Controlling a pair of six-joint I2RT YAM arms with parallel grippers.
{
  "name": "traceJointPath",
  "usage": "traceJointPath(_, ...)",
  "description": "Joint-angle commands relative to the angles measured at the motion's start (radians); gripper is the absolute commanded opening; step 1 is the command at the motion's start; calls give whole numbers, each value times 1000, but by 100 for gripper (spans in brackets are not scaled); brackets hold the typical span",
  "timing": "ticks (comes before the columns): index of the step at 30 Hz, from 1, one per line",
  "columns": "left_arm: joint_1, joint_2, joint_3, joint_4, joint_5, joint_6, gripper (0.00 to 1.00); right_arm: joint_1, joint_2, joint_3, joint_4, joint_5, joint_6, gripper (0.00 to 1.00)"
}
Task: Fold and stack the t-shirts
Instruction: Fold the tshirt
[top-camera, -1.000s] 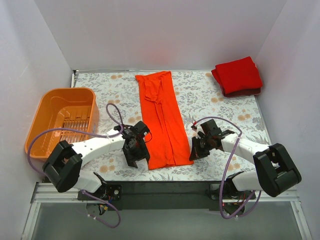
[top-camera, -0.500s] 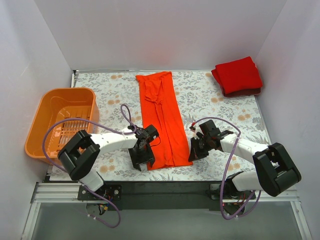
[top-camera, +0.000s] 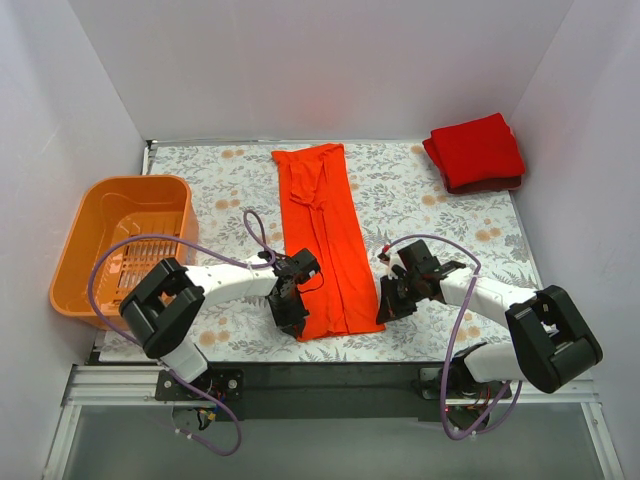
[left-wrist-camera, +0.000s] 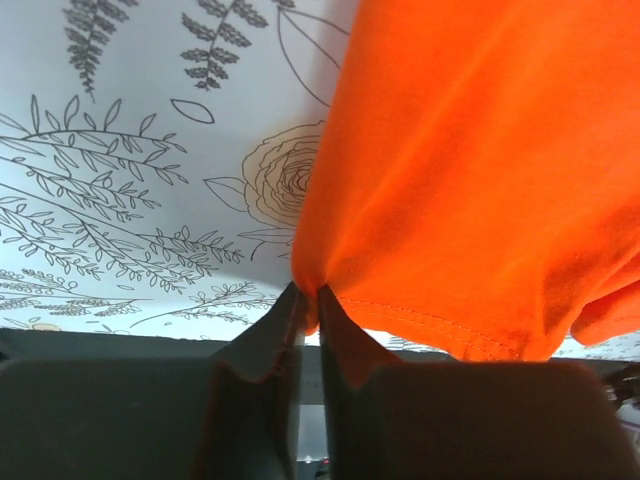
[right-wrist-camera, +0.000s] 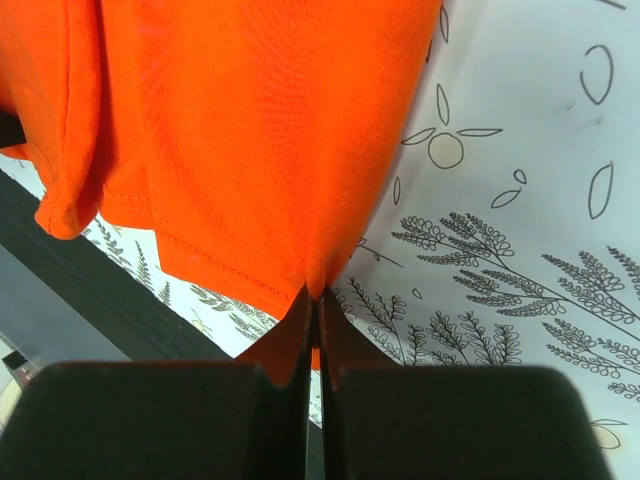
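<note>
- Now, at your far left, the rigid orange plastic basket sits at the left edge of the floral-printed white desk, well apart from any cloth.
- Moving right, you find your left end effector low over the desk, at the near left corner of the bright orange-red soft cloth t-shirt.
- From the left wrist camera, the left end effector has its two fingers pressed together with a pinch of the shirt's stitched hem between them. The orange-red cloth spreads up and to the right from the tips, and the leaf-and-rose print of the desk shows to the left.
- In the middle of the desk, that shirt lies as one long, narrow strip, folded lengthwise. It runs from near the far edge down towards the arms, and its near hem sits between your two end effectors.
- Your right end effector sits at the near right corner of the strip.
- From the right wrist camera, the right end effector is likewise clamped, fingers together on the shirt's edge. The cloth fans up and to the left, with bare desk to the right.
- Farthest right, the deeper red cloth t-shirt rests as a folded bundle in the far right corner, well apart from both arms.
</note>
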Motion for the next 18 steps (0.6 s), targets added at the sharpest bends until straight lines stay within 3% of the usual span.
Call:
traceJointPath(1, -7, 28, -14, -14, -29, 4, 4, 14, 6, -10, -23, 18, -16, 1)
traceJointPath(2, -7, 26, -12, -18, -32, 7, 0, 15, 5, -5, -30, 18, -16, 1)
traceJointPath(7, -13, -76, -65, -124, -55, 19, 0, 54, -26, 41, -156, 34, -28, 1)
traceJointPath(12, -120, -307, -148, -233, -8, -60, 0, 139, -158, 30, -334, 26, 21, 1)
traceJointPath(15, -206, -374, -188, -246, 31, -116, 0, 190, -221, -1, -371, -11, 77, 1)
traceJointPath(18, -214, -368, -176, -206, 30, -110, 0, 198, -239, 39, -368, 6, 90, 1)
